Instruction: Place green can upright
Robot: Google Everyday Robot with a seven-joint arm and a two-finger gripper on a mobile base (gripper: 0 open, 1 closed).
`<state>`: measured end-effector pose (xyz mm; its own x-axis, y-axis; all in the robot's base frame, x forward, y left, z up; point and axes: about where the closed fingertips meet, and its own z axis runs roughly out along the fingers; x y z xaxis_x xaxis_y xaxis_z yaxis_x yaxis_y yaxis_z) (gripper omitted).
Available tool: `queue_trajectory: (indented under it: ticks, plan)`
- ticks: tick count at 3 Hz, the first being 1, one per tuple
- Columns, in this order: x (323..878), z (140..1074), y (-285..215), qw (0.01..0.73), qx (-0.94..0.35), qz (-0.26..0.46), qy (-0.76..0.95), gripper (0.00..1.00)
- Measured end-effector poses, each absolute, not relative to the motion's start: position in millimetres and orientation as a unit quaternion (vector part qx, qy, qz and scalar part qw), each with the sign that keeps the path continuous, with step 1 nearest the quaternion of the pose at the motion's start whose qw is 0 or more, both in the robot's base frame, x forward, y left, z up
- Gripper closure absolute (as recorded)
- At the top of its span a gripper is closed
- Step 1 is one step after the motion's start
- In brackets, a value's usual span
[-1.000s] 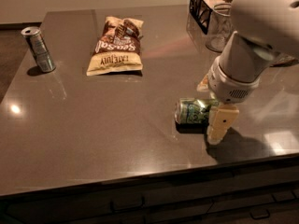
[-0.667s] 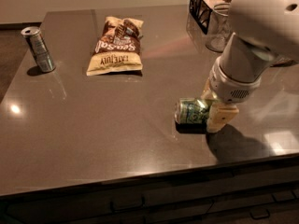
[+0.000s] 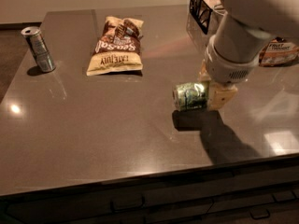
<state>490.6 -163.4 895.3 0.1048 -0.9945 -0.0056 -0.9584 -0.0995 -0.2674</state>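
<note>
The green can (image 3: 190,96), with a pale patterned label, lies on its side and hangs a little above the dark table (image 3: 93,139); its shadow falls on the table just below it. My gripper (image 3: 210,88) is at the can's right end and is shut on it. One cream finger (image 3: 220,97) shows on the near side; the other is mostly hidden behind the can and the wrist. The can's silver end faces left.
A slim silver can (image 3: 38,49) stands upright at the far left. A chip bag (image 3: 116,46) lies at the back centre. A black wire basket (image 3: 203,7) and a snack packet (image 3: 279,51) sit at the back right. The table's front edge runs close below.
The gripper has closed on the green can's right end, and the can, lying on the table before, has risen off the surface, still on its side.
</note>
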Motion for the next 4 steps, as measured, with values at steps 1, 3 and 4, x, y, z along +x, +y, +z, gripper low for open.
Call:
queue_trajectory:
  ticks: [1,3,4]
  plan:
    - [514.0,929.2,-144.5,0.127,-0.778,-0.133,0.601,1.00]
    - [536.3,968.1,-100.0,0.194,-0.862,-0.185,0.430,1.00]
    - [536.2,969.1,-99.1,0.192,-0.870,-0.190,0.412,1.00]
